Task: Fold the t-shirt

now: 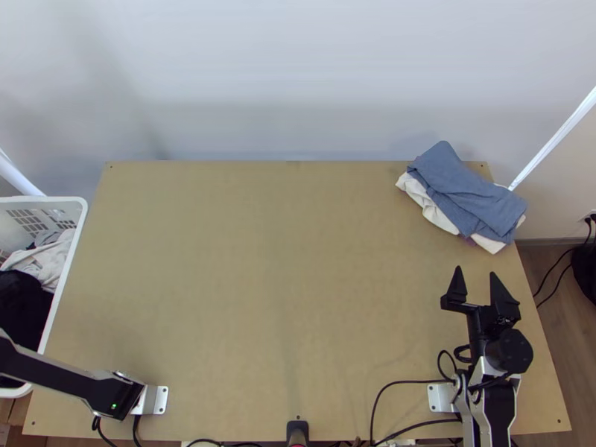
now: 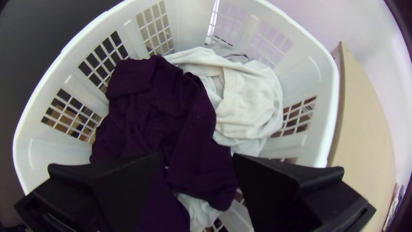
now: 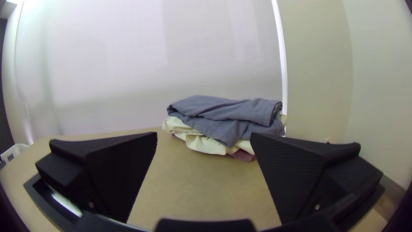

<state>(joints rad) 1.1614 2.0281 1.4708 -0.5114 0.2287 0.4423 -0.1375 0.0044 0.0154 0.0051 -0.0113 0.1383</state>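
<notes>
- Had the left gripper's (image 2: 195,157) fingers set wide apart, gripping nothing, with the white lattice-sided plastic basket (image 2: 309,77) just below.
- Found the bunched, dark purple cloth garment (image 2: 159,107) inside, beneath and between those fingers, ungripped; seemed likeliest as the t-shirt, though impossible to confirm from such a crumpled shape.
- Saw rumpled white cloth (image 2: 249,99) beside the garment, also free of the left fingers.
- Had the right gripper's (image 1: 475,274) fingers wide and empty too, near the folded slate-blue cloth (image 1: 469,190).
- Saw cream cloth (image 1: 430,210) and a bit of mauve cloth (image 3: 244,155) under the slate-blue one, ahead of the right fingers; could have passed for finished folding.
- Judged the t-shirt's own folding as unstarted: not gripped, lifted or spread.
- Needed, by judgement, a grip by the left fingers, a lift out, spreading on the light wooden bench (image 1: 261,283) between both pairs of fingers, folding, then perhaps stacking.
</notes>
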